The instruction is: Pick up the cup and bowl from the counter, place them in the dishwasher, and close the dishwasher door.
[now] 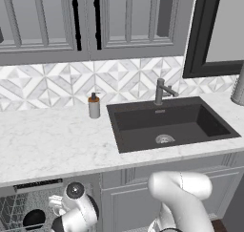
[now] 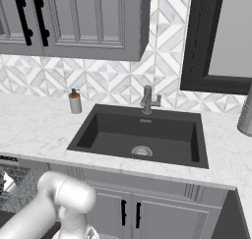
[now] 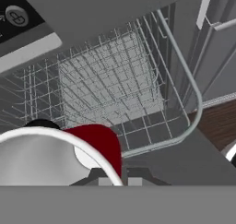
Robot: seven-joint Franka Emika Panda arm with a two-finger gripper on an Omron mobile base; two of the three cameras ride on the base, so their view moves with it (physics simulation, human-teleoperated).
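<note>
Now, nearest: cup, red, close under the hand camera, apparently carried above the rack.
Pincer: opening hidden by the cup; cannot tell.
Rack: dishwasher open below the bench; bowl already inside.
Advice: lower upright into a free spot, clear of wires and bowl, then release.
Writing: none readable; a lock symbol on the control strip.

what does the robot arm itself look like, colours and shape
The arm is glossy white, built of thick rounded tube-like segments with bulbous elbows. Near the wrist, a joint ends in a round dark cap with a grey ring. No cables or markings are visible. The gripper's form can't be made out.
</note>
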